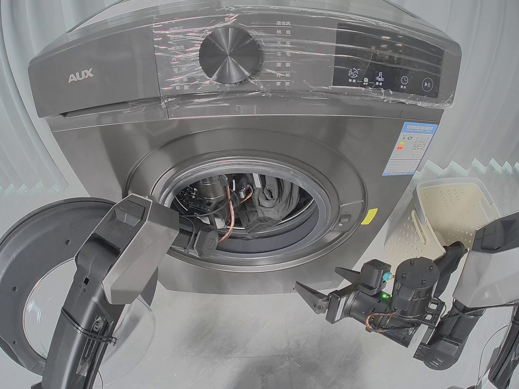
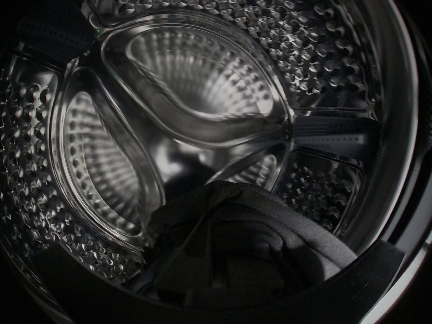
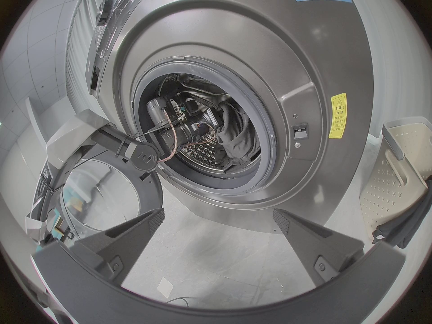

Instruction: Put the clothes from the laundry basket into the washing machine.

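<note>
Grey floor [image 1: 243, 325] carries washing machine [image 1: 281, 131]; cream laundry basket [image 1: 454, 212] on it too, just beside machine, robot's right

You lose the left arm [image 1: 135, 239] past its wrist inside the washing machine [image 1: 243, 136]; the right arm [image 1: 486, 266] covers the near corner of the laundry basket [image 1: 454, 212].

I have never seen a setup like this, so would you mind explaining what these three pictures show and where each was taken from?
It is a two-armed robot loading a washing machine. The head picture looks down from the robot's head: the round door is swung open, the left arm extends into the drum, and a cream laundry basket sits at the right. The left wrist camera looks inside the drum, with dark clothes in it. The right wrist camera shows its own right gripper, open and empty, before the machine.
</note>
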Controlling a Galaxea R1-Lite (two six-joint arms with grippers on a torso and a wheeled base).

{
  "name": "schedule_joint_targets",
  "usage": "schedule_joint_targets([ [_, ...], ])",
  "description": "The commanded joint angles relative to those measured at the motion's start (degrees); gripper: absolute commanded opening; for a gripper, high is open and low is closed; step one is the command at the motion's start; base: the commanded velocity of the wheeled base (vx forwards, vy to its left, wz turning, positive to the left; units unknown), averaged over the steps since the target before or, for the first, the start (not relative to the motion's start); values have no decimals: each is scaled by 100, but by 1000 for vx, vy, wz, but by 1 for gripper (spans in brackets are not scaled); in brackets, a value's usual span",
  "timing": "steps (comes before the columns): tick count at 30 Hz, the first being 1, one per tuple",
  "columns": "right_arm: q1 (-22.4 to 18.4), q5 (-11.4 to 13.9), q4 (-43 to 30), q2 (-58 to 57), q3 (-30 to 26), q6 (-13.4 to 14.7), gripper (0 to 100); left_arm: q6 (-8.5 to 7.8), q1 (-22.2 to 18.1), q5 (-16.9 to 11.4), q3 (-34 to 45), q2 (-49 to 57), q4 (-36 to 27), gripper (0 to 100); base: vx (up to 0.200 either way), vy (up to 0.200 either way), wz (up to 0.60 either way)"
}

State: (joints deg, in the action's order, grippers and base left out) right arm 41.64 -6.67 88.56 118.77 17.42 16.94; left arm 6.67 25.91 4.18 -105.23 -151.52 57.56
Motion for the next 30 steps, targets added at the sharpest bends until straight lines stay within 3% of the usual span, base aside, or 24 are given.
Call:
schedule_joint_targets([
  [1,2,-1,3,23,-11,2,100,-8,-103,100,-332,-115,-123,0,0,0,0],
  [7,2,-1,3,23,-11,2,100,-8,-103,109,-305,-97,-123,0,0,0,0],
  [8,2,-1,3,14,-11,2,100,-8,-94,109,-279,-89,-131,100,0,0,0],
  [17,2,-1,3,14,-19,2,100,10,-59,109,-6,-53,-70,100,0,0,0],
  [27,2,-10,3,14,-28,2,100,-113,99,30,2314,773,-421,100,0,0,0],
  [30,10,-10,3,23,-28,2,100,-210,73,56,2472,834,-544,100,0,0,0],
])
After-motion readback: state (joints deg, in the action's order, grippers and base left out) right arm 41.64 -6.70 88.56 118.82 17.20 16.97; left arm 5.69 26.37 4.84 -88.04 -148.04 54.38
